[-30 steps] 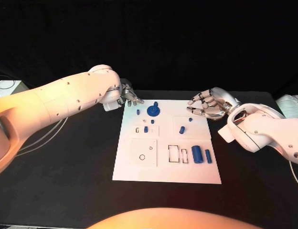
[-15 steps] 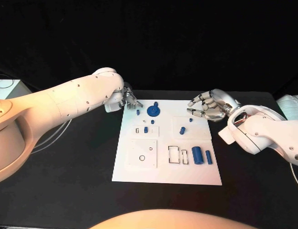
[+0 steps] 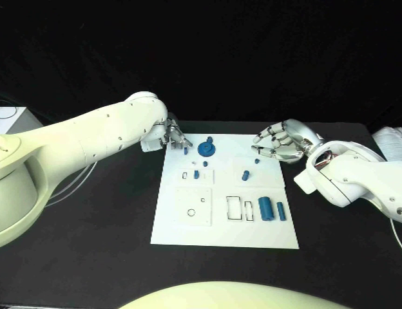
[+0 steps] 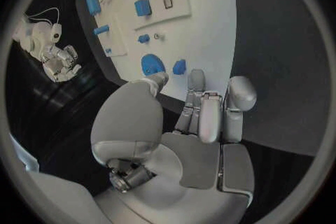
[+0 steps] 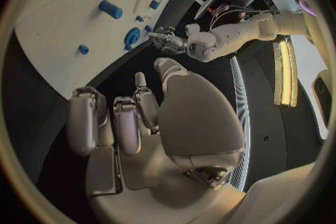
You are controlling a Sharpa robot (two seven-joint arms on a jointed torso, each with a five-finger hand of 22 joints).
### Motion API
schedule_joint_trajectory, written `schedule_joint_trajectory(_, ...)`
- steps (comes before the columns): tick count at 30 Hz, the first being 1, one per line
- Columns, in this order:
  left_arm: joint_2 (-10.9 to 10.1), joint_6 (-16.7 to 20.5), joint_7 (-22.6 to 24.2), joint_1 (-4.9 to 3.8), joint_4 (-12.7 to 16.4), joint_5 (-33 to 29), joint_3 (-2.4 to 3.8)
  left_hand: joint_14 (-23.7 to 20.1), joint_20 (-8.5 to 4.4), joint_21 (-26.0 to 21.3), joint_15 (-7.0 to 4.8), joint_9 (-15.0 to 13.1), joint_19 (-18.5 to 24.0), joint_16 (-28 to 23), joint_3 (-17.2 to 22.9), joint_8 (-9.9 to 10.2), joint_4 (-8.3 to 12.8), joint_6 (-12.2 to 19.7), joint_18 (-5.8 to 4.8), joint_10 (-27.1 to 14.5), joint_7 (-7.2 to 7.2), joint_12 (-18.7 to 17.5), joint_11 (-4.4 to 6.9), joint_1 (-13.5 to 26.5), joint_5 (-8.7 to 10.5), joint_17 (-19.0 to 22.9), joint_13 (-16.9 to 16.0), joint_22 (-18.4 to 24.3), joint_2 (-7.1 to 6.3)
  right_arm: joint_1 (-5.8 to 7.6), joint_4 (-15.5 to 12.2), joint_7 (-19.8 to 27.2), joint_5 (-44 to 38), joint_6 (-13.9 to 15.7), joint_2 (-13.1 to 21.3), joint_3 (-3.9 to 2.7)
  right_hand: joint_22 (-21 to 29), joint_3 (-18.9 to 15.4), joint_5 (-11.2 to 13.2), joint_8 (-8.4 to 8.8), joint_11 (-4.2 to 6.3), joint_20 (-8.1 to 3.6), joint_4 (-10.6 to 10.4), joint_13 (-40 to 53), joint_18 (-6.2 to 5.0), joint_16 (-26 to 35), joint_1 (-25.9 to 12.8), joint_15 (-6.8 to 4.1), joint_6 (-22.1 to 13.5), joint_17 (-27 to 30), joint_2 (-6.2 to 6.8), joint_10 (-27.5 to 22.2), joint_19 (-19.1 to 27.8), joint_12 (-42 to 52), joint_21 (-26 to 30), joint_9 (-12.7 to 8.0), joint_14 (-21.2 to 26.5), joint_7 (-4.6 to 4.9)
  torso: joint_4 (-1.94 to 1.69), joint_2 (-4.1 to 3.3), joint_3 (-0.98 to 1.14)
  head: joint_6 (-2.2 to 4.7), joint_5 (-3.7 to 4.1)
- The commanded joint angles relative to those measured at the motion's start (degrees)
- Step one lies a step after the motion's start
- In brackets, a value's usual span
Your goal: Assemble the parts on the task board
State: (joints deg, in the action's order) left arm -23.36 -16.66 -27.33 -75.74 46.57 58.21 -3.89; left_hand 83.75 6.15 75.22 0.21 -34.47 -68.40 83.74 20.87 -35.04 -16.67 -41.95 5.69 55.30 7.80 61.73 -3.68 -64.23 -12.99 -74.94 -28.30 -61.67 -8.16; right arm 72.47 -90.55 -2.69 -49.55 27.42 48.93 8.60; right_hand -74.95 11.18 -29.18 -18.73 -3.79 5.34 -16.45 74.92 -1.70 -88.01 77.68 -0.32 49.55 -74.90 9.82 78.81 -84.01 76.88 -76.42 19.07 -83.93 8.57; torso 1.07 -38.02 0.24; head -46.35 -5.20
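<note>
The white task board lies in the middle of the black table. On its far part sit a round blue part and several small blue parts, among them one near the middle. Two blue cylinders lie side by side at its right edge. My left hand hovers at the board's far left corner and holds nothing; its fingers reach toward the small blue part there. My right hand hangs at the far right corner, its fingers loosely bent and apart, with nothing in them.
A pale bundle lies at the table's right edge. At the left, a white box with cables stands beside the table. Bare black tabletop runs along both sides of the board and in front of it.
My left arm has turned and settled a little, with its hand staying by the board's far left corner. The right hand has hardly moved. The parts lie as before.
</note>
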Motion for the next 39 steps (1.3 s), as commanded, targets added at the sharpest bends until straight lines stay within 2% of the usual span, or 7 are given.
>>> schedule_joint_trajectory(1,0.19,-1.71,0.90,0.01,-0.05,-0.36,0.00,1.01,-0.08,0.45,-0.34,0.24,-0.70,0.41,-0.25,-0.68,0.10,-1.42,0.67,0.45,-0.16,0.18,0.28,-0.43,0.08,-1.39,0.15,-0.42,0.83,-0.03,-0.09,0.64,-0.60,-0.23,-0.03,-0.01,-8.56,0.26,-0.15,-0.28,0.15,-0.22,0.03,2.74,-1.11,0.27,0.00,-0.36,-0.41,-11.50,0.40,-0.18,-1.58,0.15,0.20,-0.05,-5.12,-0.05,-0.03,0.05,0.05,-0.10,0.03)
schedule_joint_trajectory(5,0.24,-2.35,0.95,0.03,-0.14,-0.40,-0.02,1.22,-0.28,0.73,-0.68,0.55,-1.03,0.67,-0.02,-1.15,0.19,-2.75,0.58,0.80,-0.61,0.14,0.68,-1.57,0.05,-1.82,0.32,-0.88,1.32,-0.03,-0.08,0.64,-0.60,-0.25,-0.04,-0.01,-8.56,0.26,-0.15,-0.28,0.15,-0.22,0.03,2.74,-1.11,0.27,0.00,-0.36,-0.41,-11.50,0.40,-0.18,-1.58,0.15,0.20,-0.05,-5.12,-0.05,-0.07,0.03,0.06,-0.14,0.04)
schedule_joint_trajectory(14,0.44,-2.23,0.99,0.13,-0.29,-0.43,-0.07,1.33,-0.43,0.87,-0.88,0.80,-1.16,0.81,0.36,-1.29,0.29,-3.32,0.54,1.02,-0.84,0.07,0.91,-2.66,0.01,-2.04,0.44,-1.09,1.72,-0.02,-0.09,0.63,-0.60,-0.28,-0.07,-0.01,-8.54,0.91,-0.12,-0.39,0.14,-0.22,0.04,2.67,-1.13,0.30,-0.31,-0.35,-0.48,-11.47,0.58,-0.21,-1.56,0.14,0.35,-0.10,-5.11,-0.03,0.00,-0.01,0.00,-0.24,0.14)
schedule_joint_trajectory(23,0.56,-1.00,1.26,0.19,-0.32,-0.60,-0.09,1.57,-0.81,1.39,-1.35,0.95,-1.77,1.07,1.96,-1.93,0.69,-4.11,0.36,1.61,-1.42,-0.05,1.45,-5.73,0.17,-2.49,0.64,-1.96,3.37,-0.02,-0.10,0.60,-0.60,-0.32,-0.09,-0.01,-8.54,0.91,-0.12,-0.39,0.14,-0.22,0.04,2.67,-1.13,0.30,-0.31,-0.35,-0.48,-11.47,0.58,-0.21,-1.56,0.14,0.35,-0.10,-5.11,-0.03,-0.03,0.04,0.05,-0.45,0.21)
schedule_joint_trajectory(31,0.61,-1.20,1.37,0.20,-0.36,-0.84,-0.10,1.65,-0.94,1.51,-1.51,0.87,-1.87,1.15,2.55,-2.26,0.91,-4.32,0.32,1.83,-1.64,-0.11,1.64,-6.85,0.26,-2.63,0.70,-2.15,3.58,-0.02,-0.10,0.61,-0.60,-0.34,-0.11,-0.01,-8.54,0.91,-0.12,-0.39,0.14,-0.22,0.04,2.67,-1.13,0.30,-0.31,-0.35,-0.48,-11.47,0.58,-0.21,-1.56,0.14,0.35,-0.10,-5.11,-0.03,-0.05,0.03,0.06,-0.52,0.24)
schedule_joint_trajectory(37,0.62,-1.63,1.49,0.20,-0.43,-0.88,-0.10,1.75,-1.25,1.68,-1.84,0.77,-1.99,1.26,5.24,-2.73,2.11,-4.25,0.27,2.21,-1.98,-0.49,1.99,-9.77,0.25,-2.84,0.91,-2.45,4.30,-0.02,-0.05,0.62,-0.60,-0.35,-0.14,-0.01,-8.59,1.07,-0.13,-0.45,0.14,-0.22,0.04,2.71,-1.11,0.33,-0.37,-0.35,-0.44,-11.43,0.58,-0.15,-1.59,0.20,0.25,-0.10,-5.10,-0.04,-0.01,0.03,0.06,-0.58,0.25)
schedule_joint_trajectory(39,0.62,-1.78,1.51,0.21,-0.45,-0.95,-0.11,1.82,-1.38,1.76,-1.96,0.63,-2.03,1.34,7.42,-3.07,3.31,-4.11,0.25,2.42,-2.04,-0.78,2.09,-11.23,0.25,-2.99,1.06,-2.59,4.24,-0.02,-0.03,0.63,-0.60,-0.36,-0.16,-0.01,-8.54,1.09,-0.13,-0.45,0.14,-0.22,0.03,2.74,-1.13,0.28,-0.39,-0.35,-0.44,-11.51,0.58,-0.12,-1.56,0.23,0.36,-0.10,-5.12,-0.04,0.00,0.08,0.04,-0.61,0.26)
